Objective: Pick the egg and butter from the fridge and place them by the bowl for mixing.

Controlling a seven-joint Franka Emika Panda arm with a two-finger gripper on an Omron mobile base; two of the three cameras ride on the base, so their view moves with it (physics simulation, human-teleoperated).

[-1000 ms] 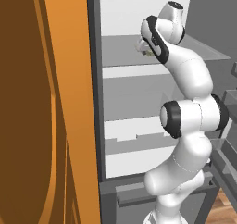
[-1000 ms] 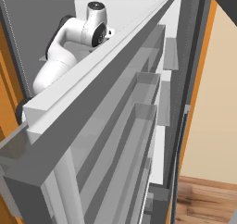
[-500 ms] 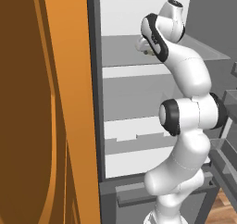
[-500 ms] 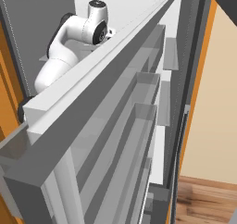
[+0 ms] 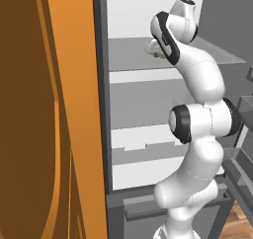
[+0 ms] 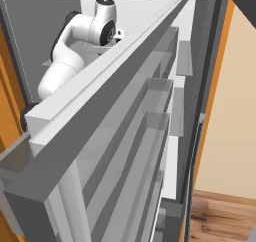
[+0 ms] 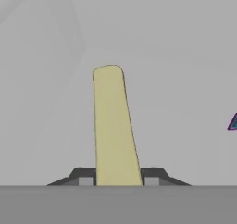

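The butter [image 7: 113, 126], a pale yellow stick with squared ends, lies lengthwise on a grey shelf in the hand view. My gripper [image 7: 118, 177] is shut on its near end, one dark finger [image 7: 83, 176] against each side. In the left base view the hand [image 5: 153, 48] reaches over the upper shelf [image 5: 128, 55] of the open fridge [image 5: 143, 109], with a bit of yellow at its tip. The egg and the bowl are out of view.
The open fridge door with its racks [image 6: 145, 136] stands close on the right of the arm. An orange cupboard side [image 5: 49, 114] borders the fridge on the left. A small coloured corner [image 7: 233, 123] shows at the right edge of the hand view.
The gripper has closed on the butter. The arm has hardly moved.
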